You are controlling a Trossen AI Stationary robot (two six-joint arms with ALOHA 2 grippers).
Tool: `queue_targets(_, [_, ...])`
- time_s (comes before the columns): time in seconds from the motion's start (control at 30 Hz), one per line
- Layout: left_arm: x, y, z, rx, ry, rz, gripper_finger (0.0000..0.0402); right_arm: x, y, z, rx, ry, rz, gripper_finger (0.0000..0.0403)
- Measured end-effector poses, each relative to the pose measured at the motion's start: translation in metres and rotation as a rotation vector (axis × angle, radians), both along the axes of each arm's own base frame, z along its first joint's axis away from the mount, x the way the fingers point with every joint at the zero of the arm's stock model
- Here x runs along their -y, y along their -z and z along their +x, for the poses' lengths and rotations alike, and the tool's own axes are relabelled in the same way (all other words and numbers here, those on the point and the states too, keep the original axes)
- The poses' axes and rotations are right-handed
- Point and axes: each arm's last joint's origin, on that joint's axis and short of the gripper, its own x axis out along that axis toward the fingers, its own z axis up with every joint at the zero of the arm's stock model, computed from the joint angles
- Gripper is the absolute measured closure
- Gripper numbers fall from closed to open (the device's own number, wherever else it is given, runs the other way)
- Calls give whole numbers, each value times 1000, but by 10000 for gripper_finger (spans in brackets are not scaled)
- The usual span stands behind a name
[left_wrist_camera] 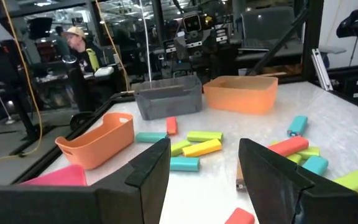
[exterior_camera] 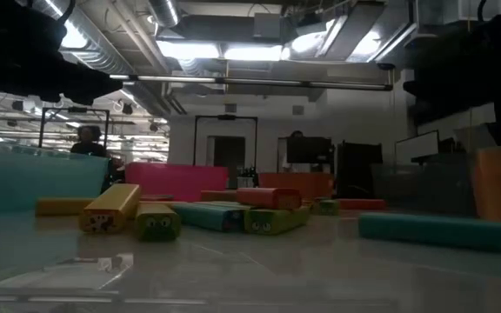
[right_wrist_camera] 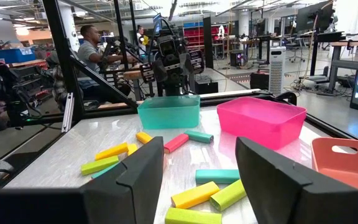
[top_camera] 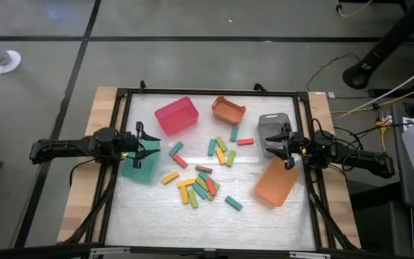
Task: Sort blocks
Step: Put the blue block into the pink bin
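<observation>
Blocks [top_camera: 201, 183], small coloured plastic bars, lie scattered mid-bench, none sorted. Left pincer [top_camera: 146, 146] at the left edge and right pincer [top_camera: 282, 142] at the right edge are held open, empty. An isolated block is best chosen first, gripped across its narrow sides.

Robotics lab; exposed ceiling ducts [exterior_camera: 259, 26], workbenches, floor cables [top_camera: 379, 108], monitors
</observation>
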Motion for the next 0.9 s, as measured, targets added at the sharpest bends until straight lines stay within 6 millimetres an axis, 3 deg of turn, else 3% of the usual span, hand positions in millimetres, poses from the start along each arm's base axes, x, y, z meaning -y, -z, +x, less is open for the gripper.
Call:
queue_targets(0.3, [0,-1,0,14,-1,-21,222,0,0,0,2,0,0,200])
queue_targets(0.5, [0,-20,-1,213,1,-10,222,0,-1,0,15,-4,65,201])
queue_targets(0.7, [0,-36,-5,388,11,-126,222,0,-1,0,15,-6,114,201])
queue_targets(0.9, [-6,-48,-9,451,-147,-147,222,0,-1,0,17,6,114,200])
